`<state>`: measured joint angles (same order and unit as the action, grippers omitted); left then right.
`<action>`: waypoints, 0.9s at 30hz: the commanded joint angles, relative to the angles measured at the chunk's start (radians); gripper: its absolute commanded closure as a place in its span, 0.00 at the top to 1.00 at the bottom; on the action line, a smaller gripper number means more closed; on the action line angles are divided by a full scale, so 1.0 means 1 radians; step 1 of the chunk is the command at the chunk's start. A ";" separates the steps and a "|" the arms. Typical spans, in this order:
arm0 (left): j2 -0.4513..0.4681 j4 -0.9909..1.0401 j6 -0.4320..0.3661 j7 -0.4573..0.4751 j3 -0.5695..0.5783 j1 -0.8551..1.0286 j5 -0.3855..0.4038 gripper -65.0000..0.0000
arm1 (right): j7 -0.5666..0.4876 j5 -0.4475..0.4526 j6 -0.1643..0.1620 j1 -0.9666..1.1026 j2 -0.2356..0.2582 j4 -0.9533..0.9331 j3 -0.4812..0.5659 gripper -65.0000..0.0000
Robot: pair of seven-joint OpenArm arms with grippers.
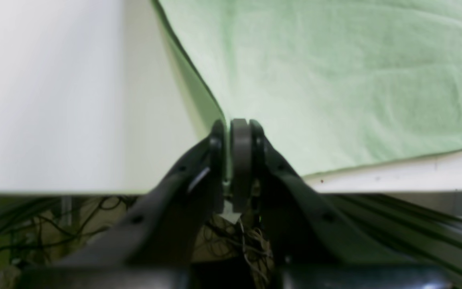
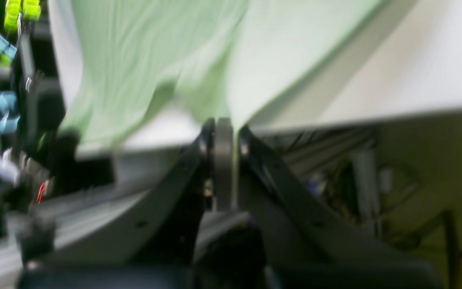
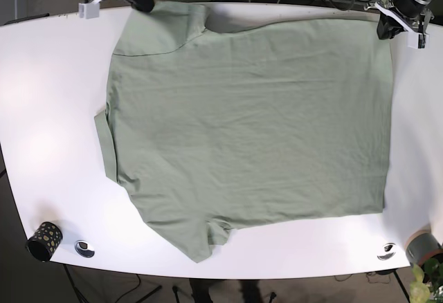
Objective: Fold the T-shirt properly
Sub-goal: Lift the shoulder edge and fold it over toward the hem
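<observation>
Two grippers at table's [image 3: 48, 130] far edge; left gripper [image 1: 235, 132] clamped on shirt [image 3: 249, 130] corner, right gripper [image 2: 225, 130] clamped on other corner; shirt spread flat across table, sleeve pointing toward near edge

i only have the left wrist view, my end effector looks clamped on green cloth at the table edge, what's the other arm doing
Observer: The right end effector is closed on the pale green cotton T-shirt too, at the far edge of the white table.
Operator: which corners do we have
Observer: In the base view, the left end effector has the hem corner; the right holds the sleeve end.
Operator: is the shirt folded yet
Observer: No, it lies spread flat, near sleeve sticking out towards the front edge.
Operator: anything else on the table
Observer: A black speckled cup at the near corner, clear of the shirt.
</observation>
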<state>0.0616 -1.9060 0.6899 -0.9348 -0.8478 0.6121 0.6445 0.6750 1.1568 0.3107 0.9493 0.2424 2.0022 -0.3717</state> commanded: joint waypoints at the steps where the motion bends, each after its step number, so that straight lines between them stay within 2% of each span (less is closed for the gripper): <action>1: 0.011 -0.025 0.008 0.018 -0.003 -0.024 0.018 0.02 | -0.007 0.035 0.017 -0.019 0.010 0.019 -0.002 0.00; 9: 0.013 -0.022 0.008 0.016 0.002 -0.220 0.010 0.02 | -0.001 0.032 0.017 -0.183 0.015 -0.002 0.001 0.00; 12: 0.019 -0.020 0.008 0.016 0.029 -0.292 0.007 0.02 | 0.036 0.030 0.017 -0.270 0.015 -0.022 0.001 0.00; 18: 0.014 -0.002 -0.009 0.016 0.089 -0.389 -0.093 0.02 | 0.078 0.028 0.017 -0.418 0.010 -0.100 0.001 0.00; 22: 0.017 0.055 -0.011 0.016 0.095 -0.446 -0.111 0.02 | 0.079 0.022 0.017 -0.516 0.013 -0.163 0.017 0.00; 27: 0.019 0.115 -0.014 0.016 0.094 -0.499 -0.111 0.02 | 0.079 -0.030 0.017 -0.640 0.015 -0.232 0.036 0.00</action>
<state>0.0673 -1.7840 0.6743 -0.9428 -0.7506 0.1314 0.5159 0.7738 1.1156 0.3153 0.3325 0.2413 1.7676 -0.3275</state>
